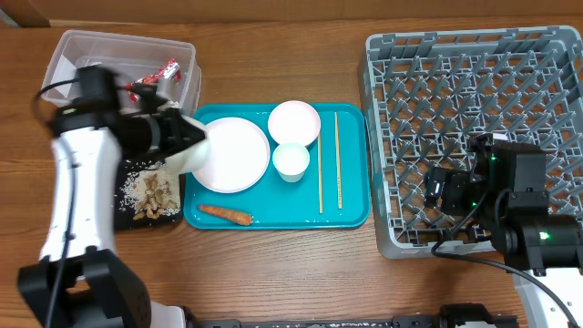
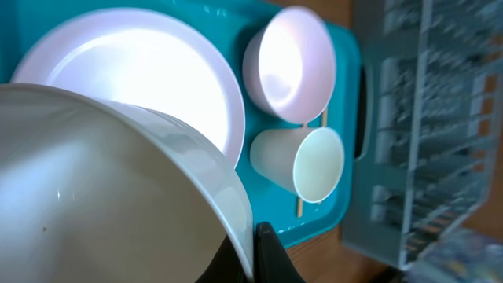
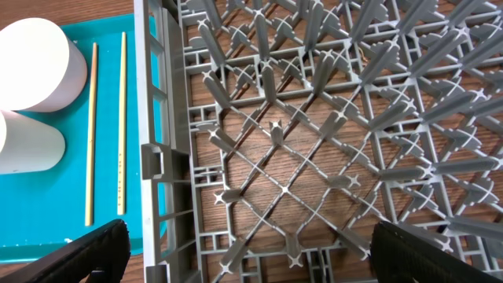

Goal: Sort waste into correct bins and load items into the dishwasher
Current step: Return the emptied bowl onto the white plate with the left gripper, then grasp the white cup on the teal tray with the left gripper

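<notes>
teal tray (image 1: 355,214) on brown wood-grain desk (image 1: 273,64). on it: white plate (image 1: 232,155), bowl (image 1: 294,122), cup (image 1: 291,160), tan chopsticks (image 1: 320,173), orange carrot piece (image 1: 225,214). right of teal tray: grey lattice rack (image 1: 474,91). left of teal tray: black tray (image 1: 127,219), white rice (image 1: 137,187), brown scraps (image 1: 162,193), second bowl (image 2: 118,196) white in black left fingers (image 2: 267,255).

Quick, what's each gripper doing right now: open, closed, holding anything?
Left gripper: closed on the rim of a white bowl.
Right gripper: open, empty, above the dish rack.
</notes>
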